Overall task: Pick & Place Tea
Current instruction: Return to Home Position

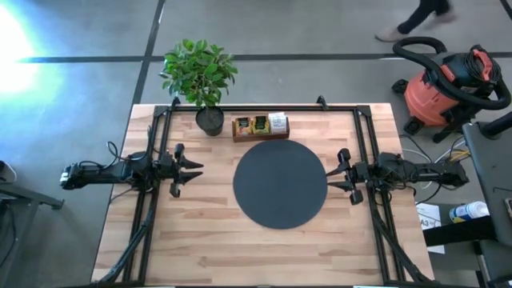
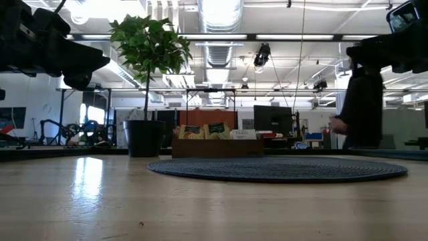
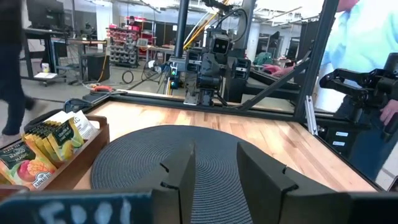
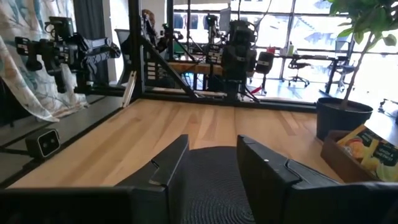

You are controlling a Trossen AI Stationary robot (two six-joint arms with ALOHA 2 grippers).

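Note:
The tea sachets (image 1: 260,124) stand on edge in a brown wooden tray (image 1: 261,137) at the table's far edge, just beyond a round black disc (image 1: 280,183). They show yellow and green in the left wrist view (image 3: 53,140) and at the edge of the right wrist view (image 4: 367,146). My left gripper (image 1: 192,170) hovers level at the disc's left, open, with nothing between its fingers (image 3: 214,177). My right gripper (image 1: 339,176) hovers level at the disc's right, also open and empty (image 4: 211,168).
A potted plant (image 1: 208,118) stands left of the tray at the far edge. Black frame rails (image 1: 368,136) run along the table's far side and both ends. An orange shop vacuum (image 1: 448,84) stands beyond the table, and a person (image 1: 420,20) walks past it.

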